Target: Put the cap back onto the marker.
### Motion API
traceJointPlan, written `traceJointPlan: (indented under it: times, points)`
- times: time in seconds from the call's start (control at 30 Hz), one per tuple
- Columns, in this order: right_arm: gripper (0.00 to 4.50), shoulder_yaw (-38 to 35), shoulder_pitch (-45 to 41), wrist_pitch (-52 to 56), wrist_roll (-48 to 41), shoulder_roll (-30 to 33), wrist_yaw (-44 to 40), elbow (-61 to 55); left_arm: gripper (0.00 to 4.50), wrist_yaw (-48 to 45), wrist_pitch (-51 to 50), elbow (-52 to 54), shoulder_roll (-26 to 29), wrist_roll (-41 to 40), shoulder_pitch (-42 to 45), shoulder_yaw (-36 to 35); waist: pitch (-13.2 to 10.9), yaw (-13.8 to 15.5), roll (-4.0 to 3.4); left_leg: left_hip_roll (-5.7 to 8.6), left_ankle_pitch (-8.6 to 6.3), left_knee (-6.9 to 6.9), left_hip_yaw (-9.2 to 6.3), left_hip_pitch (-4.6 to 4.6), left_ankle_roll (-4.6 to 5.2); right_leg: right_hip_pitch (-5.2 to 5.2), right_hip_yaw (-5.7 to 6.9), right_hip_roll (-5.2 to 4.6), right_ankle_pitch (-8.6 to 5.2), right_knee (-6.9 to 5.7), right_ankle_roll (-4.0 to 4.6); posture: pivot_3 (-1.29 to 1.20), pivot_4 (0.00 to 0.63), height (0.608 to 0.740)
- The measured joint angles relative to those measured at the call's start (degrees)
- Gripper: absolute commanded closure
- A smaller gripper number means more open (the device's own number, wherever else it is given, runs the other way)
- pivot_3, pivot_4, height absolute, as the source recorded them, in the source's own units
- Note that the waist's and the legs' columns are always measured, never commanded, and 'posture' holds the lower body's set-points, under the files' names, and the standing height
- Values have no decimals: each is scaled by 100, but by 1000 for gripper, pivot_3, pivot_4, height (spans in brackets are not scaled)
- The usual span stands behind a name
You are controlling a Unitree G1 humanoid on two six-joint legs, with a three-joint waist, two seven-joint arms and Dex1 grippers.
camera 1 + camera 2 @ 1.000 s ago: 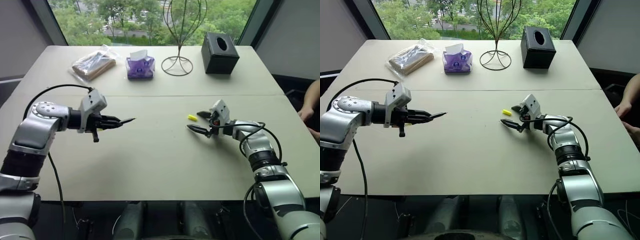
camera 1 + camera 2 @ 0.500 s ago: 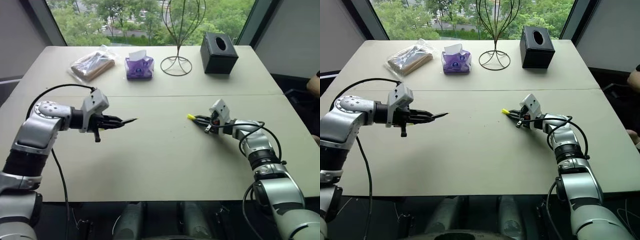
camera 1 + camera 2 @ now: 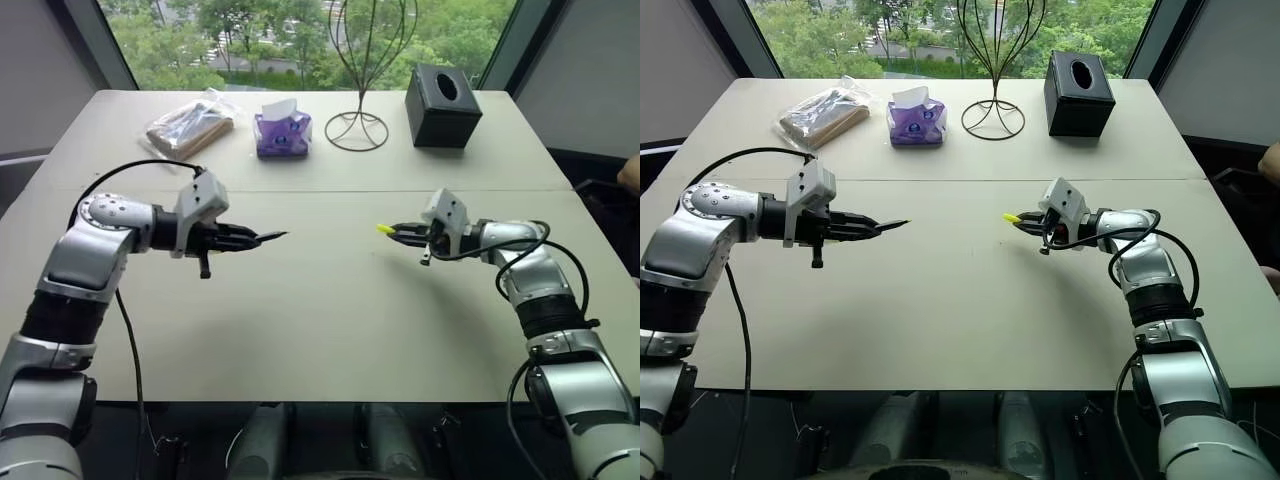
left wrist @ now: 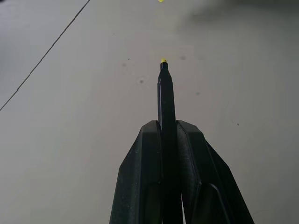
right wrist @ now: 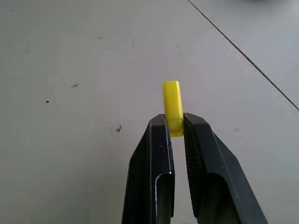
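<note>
While clamped between the closed fingers of the left gripper (image 3: 245,238), the marker (image 4: 166,100) juts out level above the table (image 3: 320,330), pale tip aimed across toward the right gripper (image 3: 400,231). Pinched there between shut fingers, the cap (image 5: 172,105), its free end sticking out past the fingertips, off the surface. Well apart from each other, both near the table's middle seam, clear of the far edge.
</note>
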State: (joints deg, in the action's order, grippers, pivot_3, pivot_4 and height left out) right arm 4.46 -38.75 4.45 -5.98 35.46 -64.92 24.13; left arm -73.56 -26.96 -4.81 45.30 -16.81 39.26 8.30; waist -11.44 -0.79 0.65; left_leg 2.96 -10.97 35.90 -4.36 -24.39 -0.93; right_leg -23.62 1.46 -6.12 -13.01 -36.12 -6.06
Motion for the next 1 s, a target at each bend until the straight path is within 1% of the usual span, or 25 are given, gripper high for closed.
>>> traceJointPlan:
  times: [0.17, 0.37, 0.63, 1.0]
  points:
    - [4476, 142, 176, 778, -247, 173, -326, -1380, 4500, -354, 483, -362, -386, 163, 468, 371, 0, 0, 0, -1, 0, 0, 0, -1, 0, -1, 0, -1, 0, 0, 0, 0, 150, 740]
    - [4476, 208, 278, 1387, -439, 173, -303, -2235, 4500, -530, 915, -948, -905, 373, 965, 580, -1, 11, 1, -1, 0, 3, 0, -5, 0, -2, 1, -4, -1, 0, 0, 0, 150, 740]
    - [4476, 210, 444, 1779, -577, 144, -108, -2646, 4500, -619, 1277, -1337, -1177, 542, 1020, 662, -1, 8, 2, 0, 0, 2, -1, -8, 1, -4, 3, -9, 0, 2, 0, 0, 150, 740]
    - [4476, 273, 459, 1986, -678, 144, -56, -2897, 4500, -597, 1353, -1422, -1232, 603, 1033, 657, -1, 8, 2, -1, 0, 2, -5, -8, 1, -4, 6, -10, -1, 3, -1, 0, 150, 740]
